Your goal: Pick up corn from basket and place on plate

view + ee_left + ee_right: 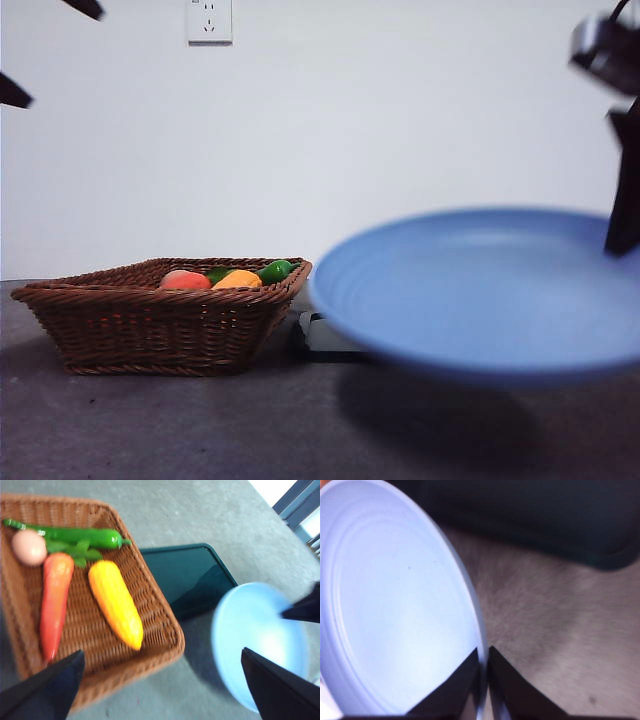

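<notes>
right gripper [484, 680] pinches the plate [480, 290] by its rim, tilted off the table; it could slip. left gripper [162, 680] hangs wide open above the basket [160, 625], where the corn [116, 602] lies.

Right gripper [483, 680]: two matte black jaws, wedge-shaped, tapering to thin tips, smooth faces, no markings visible. Left gripper [162, 680]: same black, broad flat wedges w/ angular edges. Front view: right arm dark, blurred; grey-black housing up top, thin cable loop above.
</notes>
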You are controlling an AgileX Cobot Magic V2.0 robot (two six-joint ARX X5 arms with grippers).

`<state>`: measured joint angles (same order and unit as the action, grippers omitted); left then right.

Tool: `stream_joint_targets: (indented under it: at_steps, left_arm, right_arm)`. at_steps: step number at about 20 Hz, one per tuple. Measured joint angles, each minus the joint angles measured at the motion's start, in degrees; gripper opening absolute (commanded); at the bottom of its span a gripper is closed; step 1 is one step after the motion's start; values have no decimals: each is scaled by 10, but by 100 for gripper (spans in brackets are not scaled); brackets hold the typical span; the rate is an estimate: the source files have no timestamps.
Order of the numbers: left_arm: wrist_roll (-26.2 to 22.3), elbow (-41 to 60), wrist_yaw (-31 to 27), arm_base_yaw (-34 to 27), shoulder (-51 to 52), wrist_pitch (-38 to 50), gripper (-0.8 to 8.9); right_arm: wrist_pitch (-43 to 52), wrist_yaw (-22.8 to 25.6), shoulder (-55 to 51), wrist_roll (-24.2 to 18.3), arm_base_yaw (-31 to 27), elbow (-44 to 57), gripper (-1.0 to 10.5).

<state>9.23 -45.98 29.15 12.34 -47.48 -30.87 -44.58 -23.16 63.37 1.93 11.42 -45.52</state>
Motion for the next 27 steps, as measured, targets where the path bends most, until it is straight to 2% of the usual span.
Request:
stream_joint_targets:
  at_steps: [7, 13, 20, 27]
  left_arm:
    - [6, -104, -110, 75, -219, 33, 505]
    - [6, -209, -187, 124, -398, 32, 504]
    - [6, -252, -219, 145, -532, 35, 503]
    - [6, -254, -224, 157, -559, 50, 492]
  right_arm:
    - [-16, 1, -148, 15, -52, 0, 3]
    - [-30, 3, -192, 25, -66, 0, 3]
    - [-32, 2, -193, 26, -66, 0, 3]
    - [-32, 9, -192, 26, -66, 0, 3]
